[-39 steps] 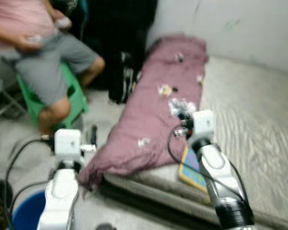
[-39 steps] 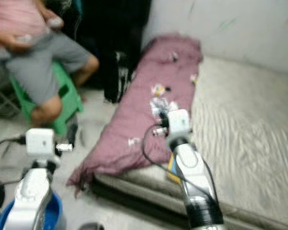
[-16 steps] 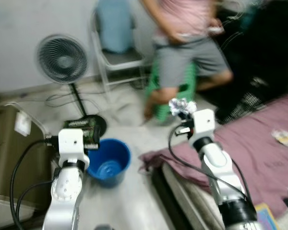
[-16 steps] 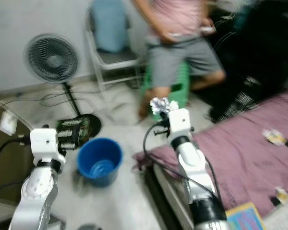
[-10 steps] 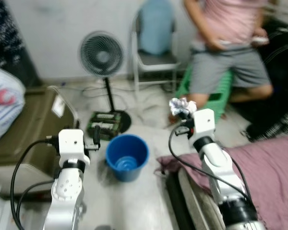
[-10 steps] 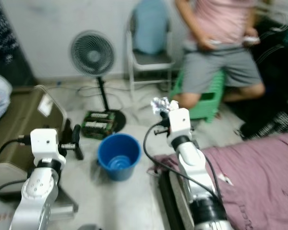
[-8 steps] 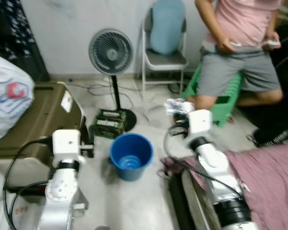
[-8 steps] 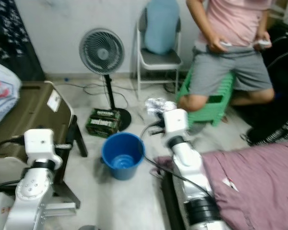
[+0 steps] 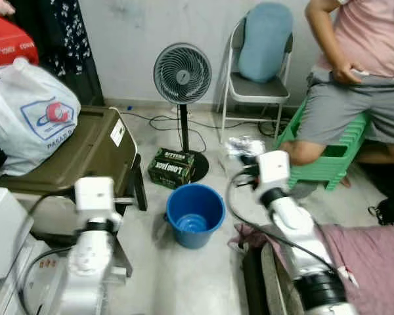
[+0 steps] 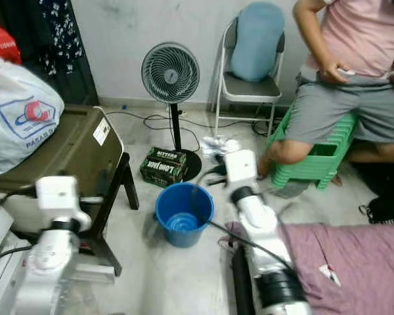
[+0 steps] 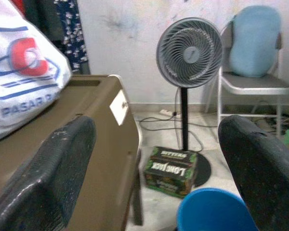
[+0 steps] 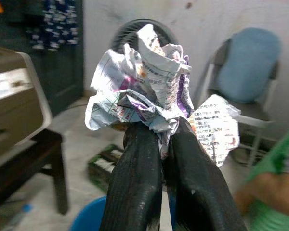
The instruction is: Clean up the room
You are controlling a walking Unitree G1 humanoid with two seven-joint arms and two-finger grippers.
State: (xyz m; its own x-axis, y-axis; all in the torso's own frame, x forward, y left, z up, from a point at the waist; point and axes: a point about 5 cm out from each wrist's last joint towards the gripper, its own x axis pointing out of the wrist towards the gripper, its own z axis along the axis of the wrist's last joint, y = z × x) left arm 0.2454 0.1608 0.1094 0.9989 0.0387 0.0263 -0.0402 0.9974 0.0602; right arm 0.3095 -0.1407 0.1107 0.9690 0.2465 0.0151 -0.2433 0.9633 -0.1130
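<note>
**A:** Start big. What surrounds the working pincer?

**B:** A bed with a purple blanket [image 9: 374, 252] lies behind and to the right of the right gripper [image 12: 156, 139]. A person on a green stool [image 9: 328, 154] sits beyond it on the right, with a folding chair [image 9: 256, 85] and a fan [image 9: 182, 74] farther ahead. A brown case [image 9: 72, 157] carrying a white plastic bag [image 9: 26, 115] stands well off to its left, and a green box [image 9: 173, 167] sits at the fan's foot.

**A:** And where does the rubbish go?

**B:** Into the blue bucket [image 9: 195, 213], I judge. It stands on the floor below the right gripper and a little to its left, mouth open upward.

**A:** What is the pincer holding?

**B:** Its two black fingers are pinched tight on a crumpled paper wad [image 12: 149, 94], which bulges out past the fingertips.

**A:** The other arm?

**B:** The left gripper [image 11: 159, 168] is spread wide with nothing between its fingers, raised beside the case. The bucket is near it too, but the right arm has the paper.

**A:** So the move ahead?

**B:** Probably a short swing left and down until the wad is over the bucket's mouth, then release.
</note>
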